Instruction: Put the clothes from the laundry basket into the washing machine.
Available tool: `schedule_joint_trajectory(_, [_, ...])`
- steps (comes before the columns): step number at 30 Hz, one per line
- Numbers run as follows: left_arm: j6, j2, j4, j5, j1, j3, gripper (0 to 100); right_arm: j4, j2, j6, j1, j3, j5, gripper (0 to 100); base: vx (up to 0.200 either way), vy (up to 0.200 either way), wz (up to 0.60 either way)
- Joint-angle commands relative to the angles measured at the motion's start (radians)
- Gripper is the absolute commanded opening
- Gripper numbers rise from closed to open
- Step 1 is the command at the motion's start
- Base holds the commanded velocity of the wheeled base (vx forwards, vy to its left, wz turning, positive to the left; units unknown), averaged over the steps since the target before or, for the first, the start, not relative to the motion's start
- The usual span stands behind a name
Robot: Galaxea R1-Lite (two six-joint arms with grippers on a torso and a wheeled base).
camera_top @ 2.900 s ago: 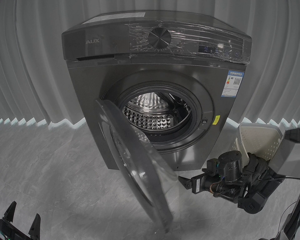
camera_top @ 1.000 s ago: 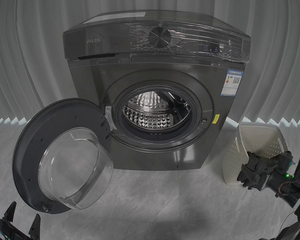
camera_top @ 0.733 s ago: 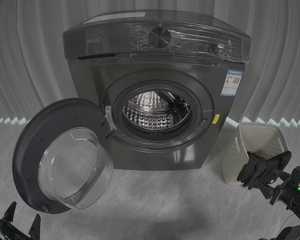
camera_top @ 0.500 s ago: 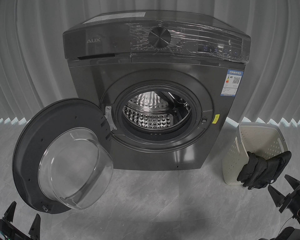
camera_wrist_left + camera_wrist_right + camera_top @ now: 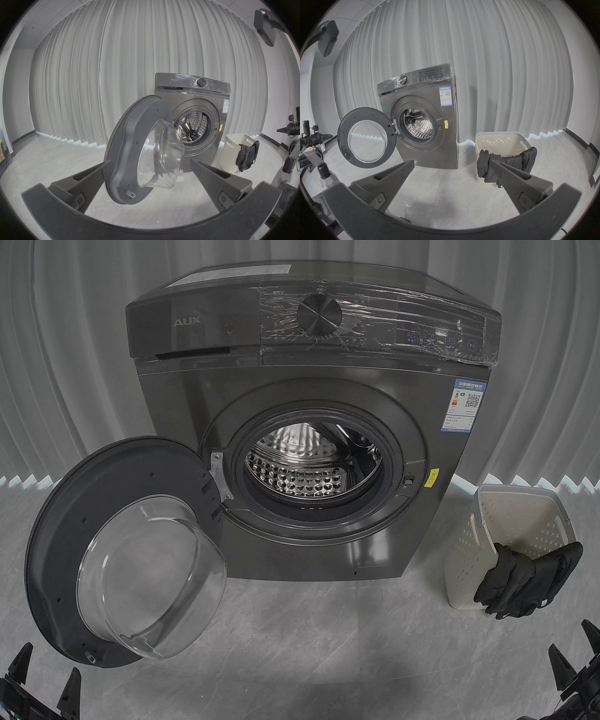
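Curtain: pale pleated curtain [image 5: 62, 365] runs along the whole back of the room, behind the machine.
Floor: grey marbled floor [image 5: 350, 640] carries the machine and the basket.
Washing machine: dark grey front-loading washing machine [image 5: 187, 402] stands upright on the floor at the middle of the head view, its control panel wrapped in clear film.
Door: round door [image 5: 62, 527] is swung wide open to the robot's left, its clear bowl-shaped window facing the robot.
Drum: perforated metal drum [image 5: 300, 471] shows through the open port; no clothing is visible inside it.
Laundry basket: cream perforated laundry basket [image 5: 465, 552] sits on the floor just beside the machine, on the robot's right.
Clothes: dark clothes [image 5: 519, 580] are draped over the basket's near rim, partly inside and partly hanging down its outer wall.
Left hand: left hand [image 5: 47, 671] is low at the robot's left, in front of the open door, fingers spread and holding nothing.
Right hand: right hand [image 5: 570, 640] is low at the robot's right, near the basket but apart from the clothes, fingers spread and holding nothing.
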Motion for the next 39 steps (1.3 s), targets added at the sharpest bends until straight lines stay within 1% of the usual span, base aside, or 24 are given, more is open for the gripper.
schedule_joint_trajectory(1, [-0.001,-0.018,0.000,0.000,0.000,0.018,100,0.037,-0.152,-0.012,-0.091,0.011,0.056,100,0.000,0.000,0.00])
schedule_joint_trajectory(3, [-0.001,-0.018,0.000,0.000,0.000,0.018,100,0.034,-0.151,-0.017,-0.091,0.013,0.048,100,0.000,0.000,0.00])
schedule_joint_trajectory(4, [-0.001,-0.018,0.000,0.001,0.000,0.018,100,0.026,-0.151,-0.028,-0.091,0.014,-0.006,100,0.000,0.000,0.00])
schedule_joint_trajectory(5, [-0.001,-0.018,0.000,0.000,0.000,0.018,100,0.026,-0.152,-0.028,-0.091,0.014,-0.029,100,0.000,0.000,0.00])
schedule_joint_trajectory(8, [-0.001,-0.018,0.000,0.000,0.000,0.018,100,0.034,-0.158,-0.020,-0.088,0.013,-0.030,100,0.000,0.000,0.00])
schedule_joint_trajectory(10, [-0.001,-0.018,0.000,0.000,0.000,0.018,100,0.023,-0.160,0.000,-0.088,0.014,-0.012,100,0.000,0.000,0.00])
schedule_joint_trajectory(12, [-0.003,-0.018,0.000,0.001,0.000,0.018,100,0.022,-0.160,-0.002,-0.086,0.016,-0.026,100,0.000,0.000,0.00])
schedule_joint_trajectory(13, [-0.001,-0.018,0.000,0.001,0.000,0.018,100,0.046,-0.158,-0.011,-0.089,0.017,-0.076,100,0.000,0.000,0.00])
schedule_joint_trajectory(14, [-0.001,-0.018,0.000,0.003,0.000,0.018,100,0.051,-0.158,-0.019,-0.089,0.017,-0.084,100,0.000,0.000,0.00])
schedule_joint_trajectory(15, [0.000,-0.018,0.000,0.003,0.000,0.018,100,0.064,-0.160,-0.045,-0.089,0.017,-0.060,100,0.000,0.000,0.00])
schedule_joint_trajectory(16, [-0.001,-0.018,0.000,0.003,0.000,0.018,100,0.060,-0.160,-0.074,-0.089,0.017,-0.015,100,0.000,0.000,0.00])
schedule_joint_trajectory(17, [-0.001,-0.018,0.000,0.003,0.000,0.018,100,0.061,-0.160,-0.086,-0.088,0.017,0.009,100,0.000,0.000,0.00])
schedule_joint_trajectory(18, [-0.001,-0.018,-0.002,0.001,0.000,0.018,100,0.061,-0.160,-0.083,-0.088,0.017,0.016,100,0.000,0.000,0.00])
schedule_joint_trajectory(21, [0.000,-0.018,0.000,0.006,0.002,0.018,100,0.066,-0.160,-0.060,-0.088,0.017,-0.009,100,0.000,-0.133,0.00])
schedule_joint_trajectory(26, [-0.001,-0.018,0.000,0.004,0.002,0.018,100,0.061,-0.160,-0.052,-0.085,0.017,-0.012,100,0.000,-0.200,0.00])
schedule_joint_trajectory(39, [-0.001,-0.018,0.000,0.004,0.002,0.018,100,0.061,-0.160,-0.054,-0.085,0.017,-0.012,100,0.000,-0.200,0.00])
